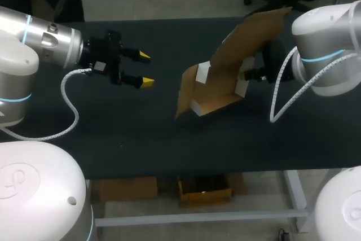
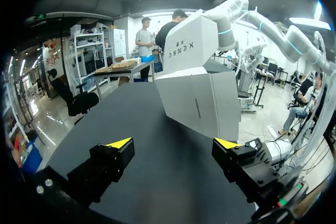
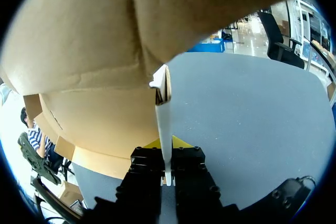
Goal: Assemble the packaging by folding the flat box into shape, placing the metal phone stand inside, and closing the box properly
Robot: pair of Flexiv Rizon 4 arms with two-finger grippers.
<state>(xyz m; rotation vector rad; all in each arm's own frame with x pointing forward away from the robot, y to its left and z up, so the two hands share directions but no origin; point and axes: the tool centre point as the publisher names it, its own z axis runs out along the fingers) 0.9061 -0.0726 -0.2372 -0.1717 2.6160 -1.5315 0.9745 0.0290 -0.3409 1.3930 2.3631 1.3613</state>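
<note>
— Where's the box?
— Half-formed, tilted over the table, right of centre. Your right gripper pinches one thin panel.
— And the left gripper?
— Spread wide, holding nothing, well apart. Press it squarely against the box's white side; avoid creasing.

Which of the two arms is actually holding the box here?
The right arm: its jaws are shut on a wall of the cardboard box. On the left arm the jaws stand open and empty, apart from the box.

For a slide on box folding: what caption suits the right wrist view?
Right gripper shut on a thin edge panel of the partly folded cardboard box.
</note>
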